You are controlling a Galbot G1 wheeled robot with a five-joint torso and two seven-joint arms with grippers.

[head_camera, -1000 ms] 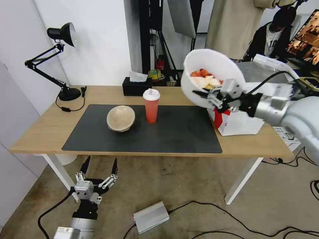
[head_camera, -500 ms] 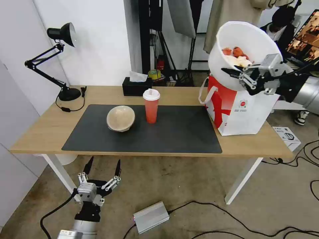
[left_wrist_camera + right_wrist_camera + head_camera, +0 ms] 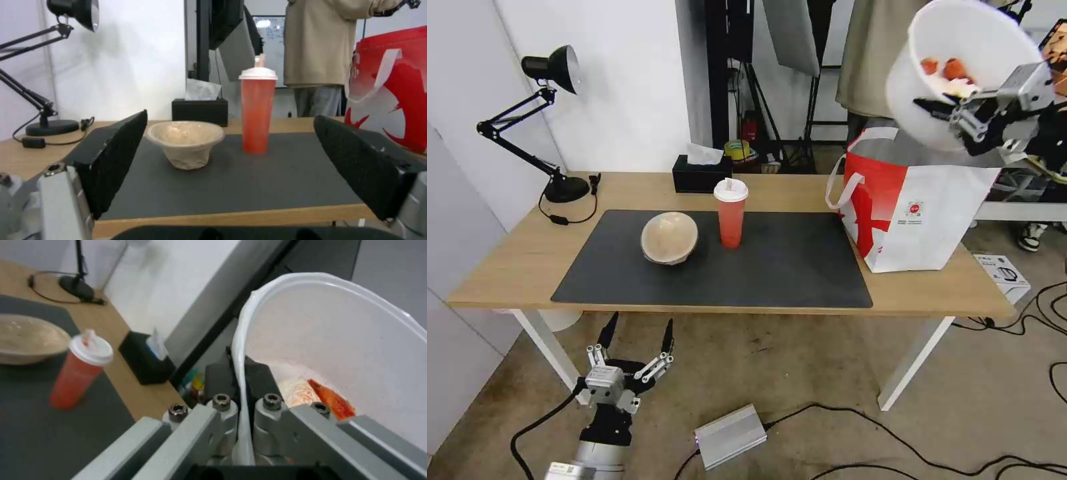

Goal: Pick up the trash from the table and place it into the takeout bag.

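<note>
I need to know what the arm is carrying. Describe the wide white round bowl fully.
The wide white round bowl, smooth thin plastic by its look, hangs in the air above the open white-and-red takeout bag, tilted with its mouth toward the camera. Red and pale food scraps lie inside. The right gripper pinches its rim, one finger inside and one outside. Nothing else touches it.

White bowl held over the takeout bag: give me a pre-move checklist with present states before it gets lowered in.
1. Right pincer shut on the white bowl rim: ok.
2. Bowl level: not ok, tilted, scraps piled at the low side.
3. Bowl above the takeout bag mouth: ok.
4. Bag upright and open on the table: ok.
5. Bag interior free: cannot tell.
6. Left pincer open, parked in front of the table edge: ok.
</note>
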